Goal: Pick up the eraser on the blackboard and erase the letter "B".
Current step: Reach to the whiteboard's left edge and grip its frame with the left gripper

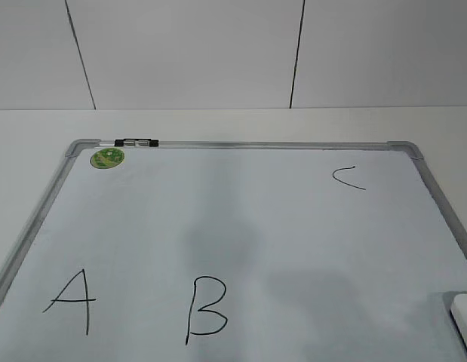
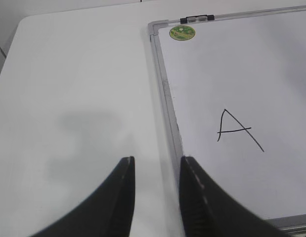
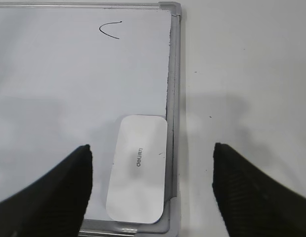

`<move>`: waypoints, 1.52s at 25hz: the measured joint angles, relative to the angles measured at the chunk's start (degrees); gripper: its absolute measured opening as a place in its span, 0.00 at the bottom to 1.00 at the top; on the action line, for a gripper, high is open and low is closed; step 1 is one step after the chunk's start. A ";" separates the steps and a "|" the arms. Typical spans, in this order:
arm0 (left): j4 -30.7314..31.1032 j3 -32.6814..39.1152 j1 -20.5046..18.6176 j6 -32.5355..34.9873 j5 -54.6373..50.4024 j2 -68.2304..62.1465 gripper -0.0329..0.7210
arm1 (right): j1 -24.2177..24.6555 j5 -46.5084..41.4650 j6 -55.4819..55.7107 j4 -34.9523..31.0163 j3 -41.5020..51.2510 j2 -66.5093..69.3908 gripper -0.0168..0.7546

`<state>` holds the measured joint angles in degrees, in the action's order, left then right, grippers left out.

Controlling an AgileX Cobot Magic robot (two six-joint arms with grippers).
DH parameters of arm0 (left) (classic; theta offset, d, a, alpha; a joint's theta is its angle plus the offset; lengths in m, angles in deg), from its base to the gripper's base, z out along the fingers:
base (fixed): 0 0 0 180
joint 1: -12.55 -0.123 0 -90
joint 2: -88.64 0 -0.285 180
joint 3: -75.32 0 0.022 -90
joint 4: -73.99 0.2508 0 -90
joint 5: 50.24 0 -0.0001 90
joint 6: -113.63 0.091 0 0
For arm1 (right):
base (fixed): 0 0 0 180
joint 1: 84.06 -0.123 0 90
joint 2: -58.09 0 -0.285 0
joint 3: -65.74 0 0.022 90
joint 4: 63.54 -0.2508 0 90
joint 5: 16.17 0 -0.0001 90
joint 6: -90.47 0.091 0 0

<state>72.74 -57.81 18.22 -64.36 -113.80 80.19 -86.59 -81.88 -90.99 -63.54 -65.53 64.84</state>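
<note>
Eraser (image 3: pixel 137 170) on blackboard (image 3: pixel 54 89) — right hand (image 3: pixel 152 185) above, spread wide.

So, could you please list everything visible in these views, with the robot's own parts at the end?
blackboard: one, pale bluish-white with grey frame, lying flat on the table.
eraser: one, white, on the board at its near right corner, beside the frame.
letter "B": one, black, near edge, centre.
letter "A": one, black, near left.
letter "C": one, black, small, far right.
sticker: one, green, round, far left corner.
clip: one, black and silver, on the far frame.
table: one, white, beneath the board.
left tool: black, slightly open, over the board's left frame.
right tool: black, wide open, above the eraser.
</note>
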 joint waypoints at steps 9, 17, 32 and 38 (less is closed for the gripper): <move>0.00 0.00 0.00 0.00 0.00 0.00 0.36 | 0.00 0.00 0.00 0.00 0.00 0.00 0.78; 0.19 0.00 0.00 0.00 0.00 0.00 0.36 | 0.00 0.00 0.00 0.00 0.00 0.00 0.78; 0.81 0.00 0.00 0.00 0.00 0.00 0.36 | 0.00 0.00 4.06 0.00 0.00 3.86 0.78; 2.97 -0.71 0.00 0.00 0.34 -3.95 0.36 | 0.00 -0.50 8.24 0.00 -0.65 12.78 0.78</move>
<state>75.70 -58.52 18.22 -64.36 -113.46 76.24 -86.59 -82.38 -82.74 -63.54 -66.18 77.62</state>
